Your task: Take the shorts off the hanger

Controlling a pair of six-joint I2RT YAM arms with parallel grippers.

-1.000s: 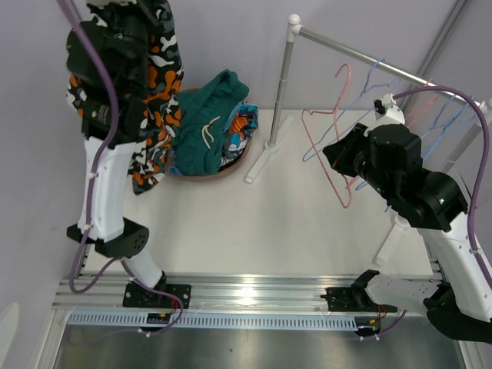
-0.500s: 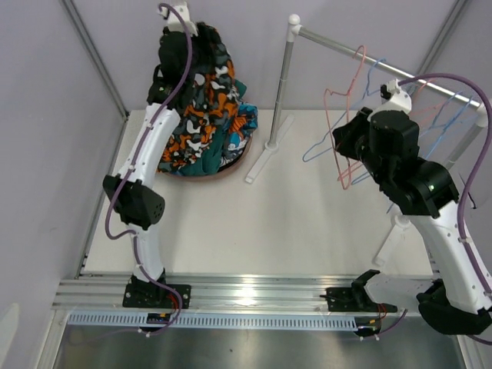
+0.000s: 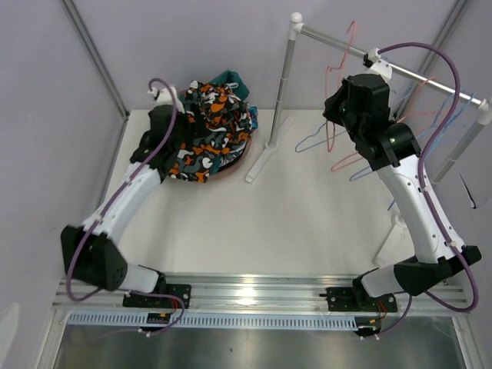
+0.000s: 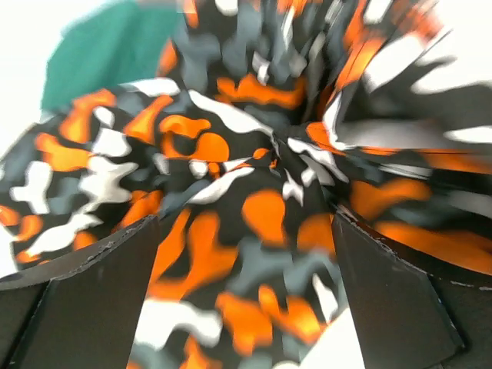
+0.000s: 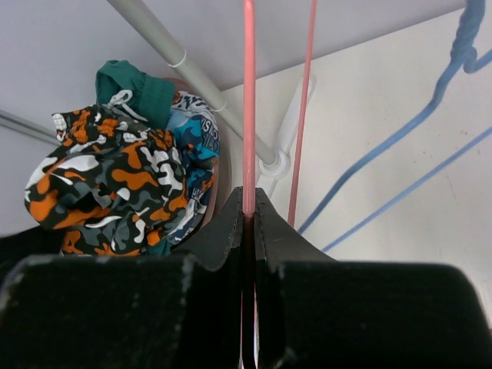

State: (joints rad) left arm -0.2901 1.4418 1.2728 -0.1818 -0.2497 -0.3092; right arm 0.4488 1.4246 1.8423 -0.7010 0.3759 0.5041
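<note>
The left gripper [image 4: 244,219] stands spread wide, its 2 fingers [image 4: 92,292] on either side of the camouflage shorts [image 4: 254,154], which fill the gap between them. Whether the cloth touches either finger is unclear. The camouflage shorts are soft and crumpled, printed in orange, black, white and grey. They lie bunched on top of a heap in a round basket [image 3: 231,171] at the far left corner of the tabletop [image 3: 292,223]. Teal shorts [image 3: 228,79] and a pair with a blue and orange print [image 5: 192,131] show from underneath. The left arm [image 3: 123,196] reaches forward, bent at a raised elbow, with its gripper well above the tabletop at the basket.

The right gripper [image 5: 248,223] is pressed together on the thin wire of a pink hanger [image 5: 248,92]. The right arm [image 3: 407,192] stands raised, with its wrist up by the rail [image 3: 415,75] of the rack, where blue hangers [image 3: 315,142] also hang.
</note>
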